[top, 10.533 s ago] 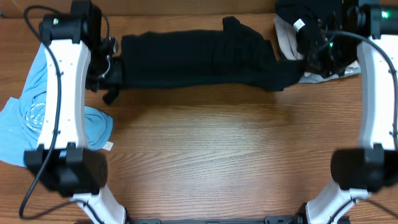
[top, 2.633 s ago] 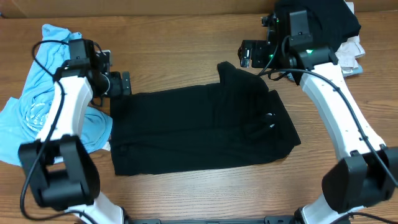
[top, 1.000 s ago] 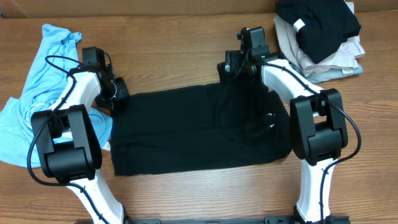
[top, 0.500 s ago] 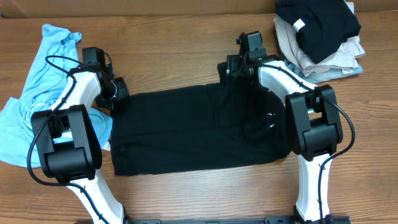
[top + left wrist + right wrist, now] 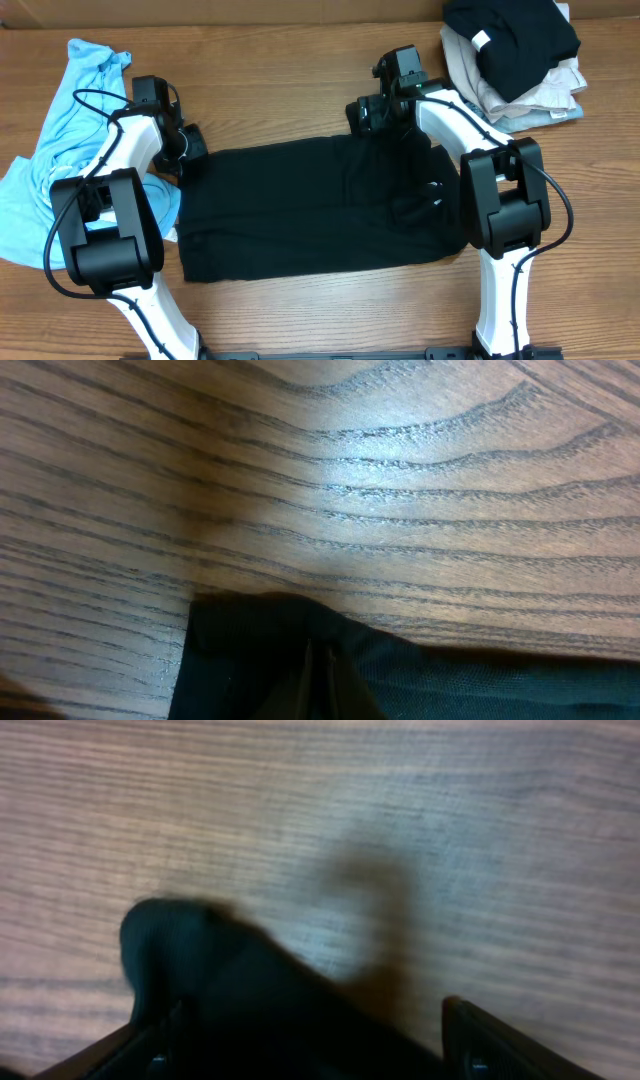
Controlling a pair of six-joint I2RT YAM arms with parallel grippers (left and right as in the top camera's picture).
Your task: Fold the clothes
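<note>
The clothes (image 5: pixel 320 210), a black shirt, lie flat in a wide rectangle across the middle of the table. A small flap (image 5: pixel 372 125) sticks up from the far edge. My left gripper (image 5: pixel 190 148) sits low at the far left corner. In the left wrist view its fingertips (image 5: pixel 318 682) are pressed together on that black corner (image 5: pixel 250 635). My right gripper (image 5: pixel 366 112) hovers at the flap. Its fingers (image 5: pixel 152 1038) stand wide apart in the right wrist view, with the blurred black flap (image 5: pixel 250 1000) between them and not pinched.
A crumpled light blue garment (image 5: pixel 60 150) lies at the left edge, partly under my left arm. At the far right corner sits a stack of folded garments (image 5: pixel 520 50), black with a white tag on top of beige and grey-blue. Bare wood (image 5: pixel 300 50) runs behind the shirt.
My right gripper has come down and across to the flap and its jaws have opened wide. The left arm has also come down, and the shirt has moved from the far edge to the middle of the table.
</note>
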